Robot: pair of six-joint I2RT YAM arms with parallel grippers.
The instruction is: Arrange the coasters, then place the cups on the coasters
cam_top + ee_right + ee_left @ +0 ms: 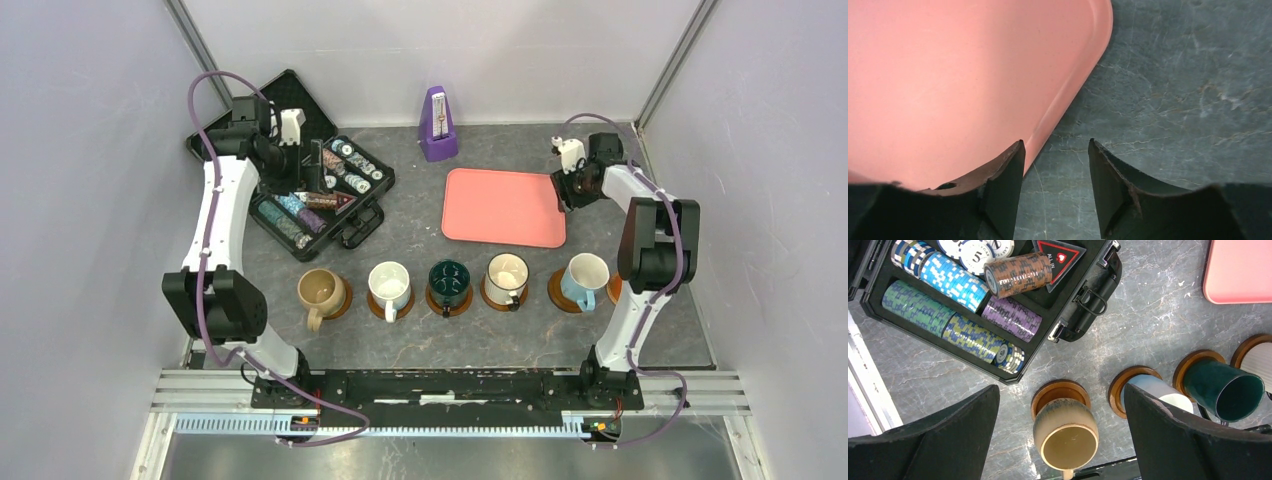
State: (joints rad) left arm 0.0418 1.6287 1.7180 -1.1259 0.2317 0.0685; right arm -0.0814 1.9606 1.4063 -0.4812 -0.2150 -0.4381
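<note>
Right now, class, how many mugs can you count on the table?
5, in one row, each on a wooden coaster, left to right: tan mug, white mug, dark green mug, cream-white mug, light blue mug. The right arm may hide another.

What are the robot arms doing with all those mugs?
They are not moving any mugs right now. Five stand in a row, each on a brown coaster: a tan mug, a white mug, a dark green mug, a cream mug and a light blue mug. Neither arm holds anything. The left tool hangs wide open by the poker chip case. The right tool hovers empty over the pink tray's edge.
</note>
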